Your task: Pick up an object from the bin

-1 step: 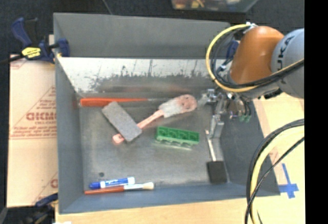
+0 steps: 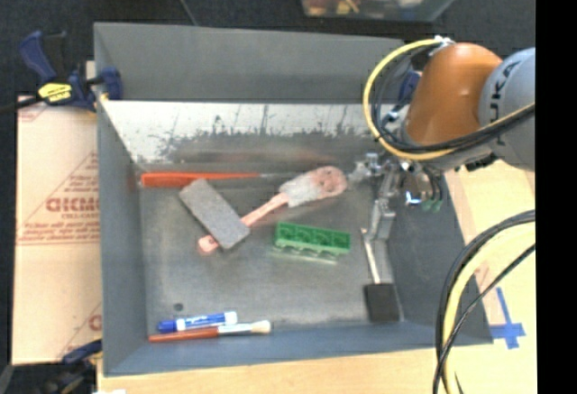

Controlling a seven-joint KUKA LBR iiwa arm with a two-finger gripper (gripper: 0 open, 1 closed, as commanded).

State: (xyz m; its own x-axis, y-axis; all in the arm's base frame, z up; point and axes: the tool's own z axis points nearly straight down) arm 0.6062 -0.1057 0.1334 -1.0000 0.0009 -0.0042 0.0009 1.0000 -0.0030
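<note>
The gripper (image 2: 390,187) hangs low at the arm-side end of the grey bin (image 2: 234,68), under the arm's orange cover (image 2: 451,96). Whether it is open or closed cannot be told, because its metal parts run together in a dark tangle there. The thing closest to it is a slim tool (image 2: 377,268): a thin silvery shaft that starts right under the gripper and runs toward the front wall, ending in a black, blocky head near the bin's corner. The shaft's upper end merges with the gripper's metalwork, so it is unclear whether the two touch or the gripper only stands above it. Just beside the gripper, on the side away from the arm, lies the pale rounded head of a pink brush (image 2: 305,191). Its pink handle slants away toward the front, and part of it is hidden under a grey rectangular block (image 2: 213,214) lying across it. Forward of the brush head, near the gripper but apart from it, sits a green ribbed block (image 2: 312,240). Well away from the gripper, an orange rod (image 2: 203,177) lies along the foot of the back wall. In the far front corner a blue-and-white marker (image 2: 198,322) lies alongside a thin orange stick (image 2: 218,331) with a pale tip, its details too small to make out.
</note>
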